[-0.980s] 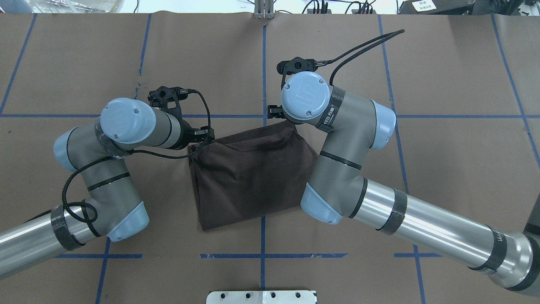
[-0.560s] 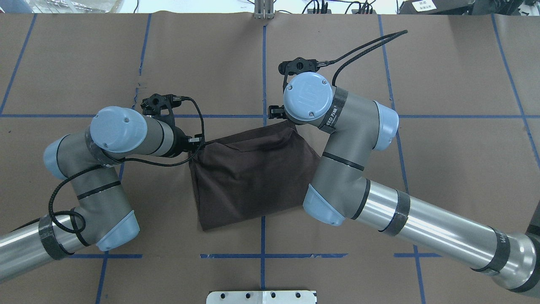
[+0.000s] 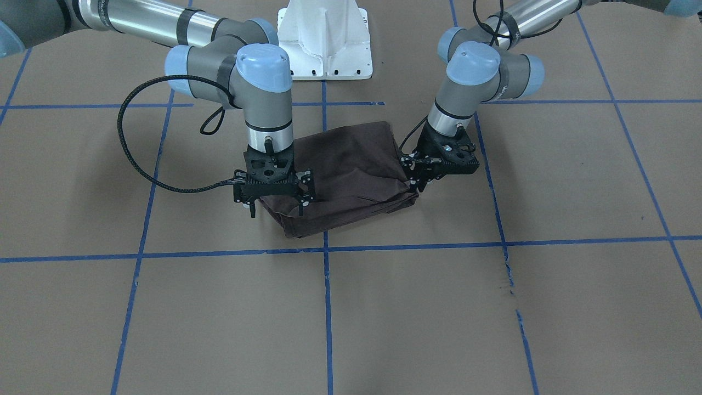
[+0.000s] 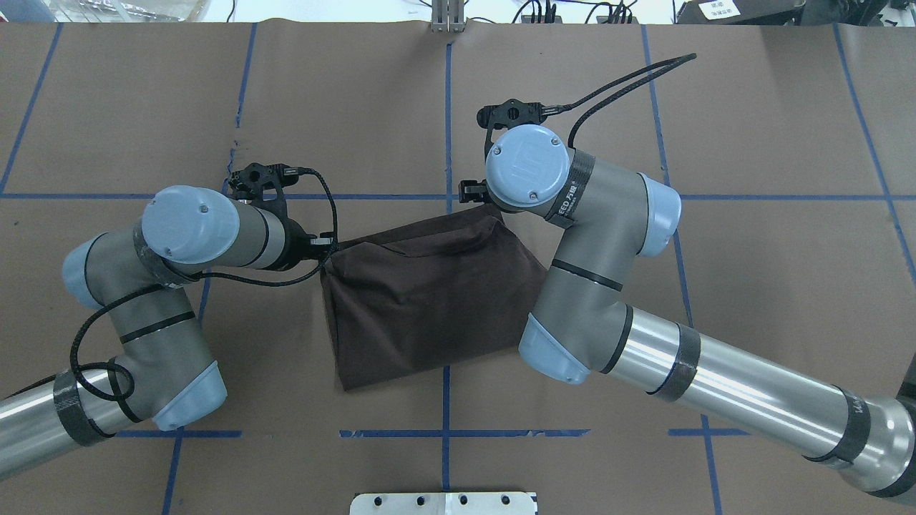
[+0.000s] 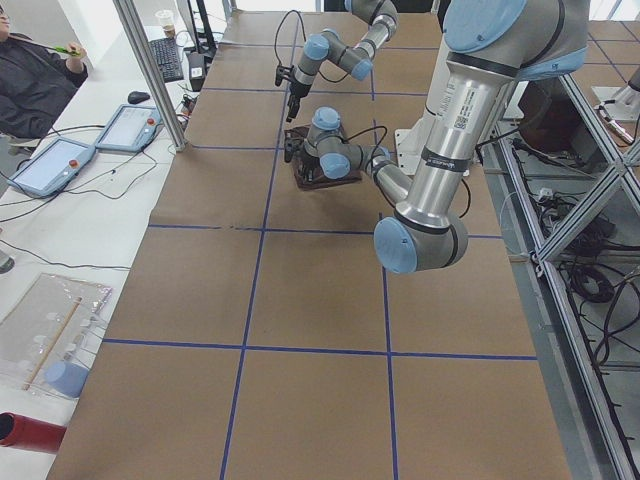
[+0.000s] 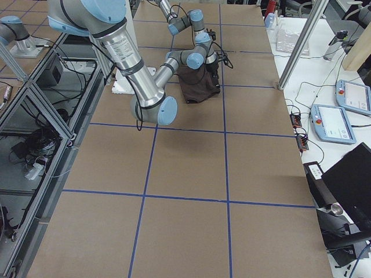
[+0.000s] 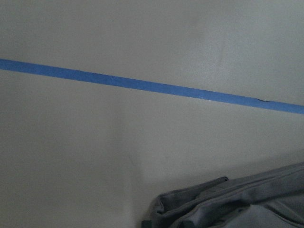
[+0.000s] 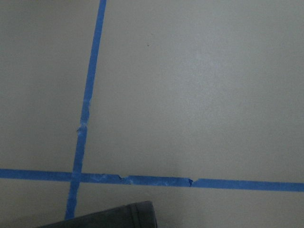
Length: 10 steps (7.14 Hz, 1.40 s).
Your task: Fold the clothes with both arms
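Observation:
The clothes are one dark brown T-shirt (image 4: pixel 422 300), folded into a thick rectangular bundle in the middle of the brown table (image 3: pixel 351 170). My left gripper (image 3: pixel 415 176) sits low at the bundle's far corner on my left, fingers closing on the cloth (image 4: pixel 325 244). Its wrist view shows only that rumpled corner (image 7: pixel 237 204) at the bottom edge. My right gripper (image 3: pixel 276 207) stands open over the other far corner, one finger on each side of the cloth edge. In the overhead view the right wrist hides it. A sliver of shirt (image 8: pixel 114 218) shows in the right wrist view.
Blue tape lines (image 4: pixel 444 433) grid the brown paper tabletop. The white base pedestal (image 3: pixel 326 38) stands behind the shirt. A metal plate (image 4: pixel 444 503) lies at the near edge. Beside the table are a seated person (image 5: pixel 30 80) and control tablets (image 5: pixel 50 165).
My left arm has moved slightly to the left, its gripper closing on the shirt's corner, and the cloth stayed put. The right wrist has shifted slightly to the right.

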{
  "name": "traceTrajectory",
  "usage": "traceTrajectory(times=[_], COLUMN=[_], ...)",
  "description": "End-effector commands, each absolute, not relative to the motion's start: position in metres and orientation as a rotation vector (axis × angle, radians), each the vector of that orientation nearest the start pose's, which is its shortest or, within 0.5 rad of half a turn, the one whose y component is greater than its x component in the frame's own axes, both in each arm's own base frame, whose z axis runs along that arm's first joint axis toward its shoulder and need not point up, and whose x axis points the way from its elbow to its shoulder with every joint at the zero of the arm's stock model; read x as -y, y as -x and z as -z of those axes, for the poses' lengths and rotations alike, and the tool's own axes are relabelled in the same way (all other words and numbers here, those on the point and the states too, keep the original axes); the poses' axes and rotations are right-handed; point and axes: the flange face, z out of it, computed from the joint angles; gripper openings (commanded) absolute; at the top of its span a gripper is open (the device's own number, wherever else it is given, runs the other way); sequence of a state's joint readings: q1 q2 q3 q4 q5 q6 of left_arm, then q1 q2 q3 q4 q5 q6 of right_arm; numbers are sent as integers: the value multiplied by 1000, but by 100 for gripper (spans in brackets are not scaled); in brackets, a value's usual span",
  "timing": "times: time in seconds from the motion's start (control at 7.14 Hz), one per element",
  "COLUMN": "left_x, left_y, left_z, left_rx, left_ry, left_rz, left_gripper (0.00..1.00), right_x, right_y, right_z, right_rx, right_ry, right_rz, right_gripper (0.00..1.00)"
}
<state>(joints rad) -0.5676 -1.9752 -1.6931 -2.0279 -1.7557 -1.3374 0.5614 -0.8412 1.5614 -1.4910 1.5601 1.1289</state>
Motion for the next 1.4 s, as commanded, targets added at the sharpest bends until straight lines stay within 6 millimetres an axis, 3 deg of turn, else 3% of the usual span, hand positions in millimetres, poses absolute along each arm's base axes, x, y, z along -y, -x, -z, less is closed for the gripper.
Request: traceTrajectory(times=[0.0,0.28,0.56,0.7,0.84,1.12,1.26], left_x=[444,448,493,525,540,561,566], left_y=[-484,-481,-461,-456,-452,-467,-459], left_z=[-329,-332,-358,-358,-355,-360,-358], left_rx=[-966,-952,-887,-866,-856,-859,-885], left_ry=[-227,-249,-287,-303,-325,-333,-360], left_rz=[207,186,200,228,214,221,216], left_gripper=[0,0,0,0,0,0,83], right_x=[497,497,498,499,500,500,501], right_y=[537,538,536,535,535,535,537], right_z=[-221,-221,-223,-223,-223,-222,-217], right_rx=[694,693,689,690,688,690,700], right_ry=[-394,-393,-393,-392,-392,-392,-387], right_rz=[-115,-115,-116,-117,-118,-125,-145], right_gripper=[100,100,100,100,100,100,100])
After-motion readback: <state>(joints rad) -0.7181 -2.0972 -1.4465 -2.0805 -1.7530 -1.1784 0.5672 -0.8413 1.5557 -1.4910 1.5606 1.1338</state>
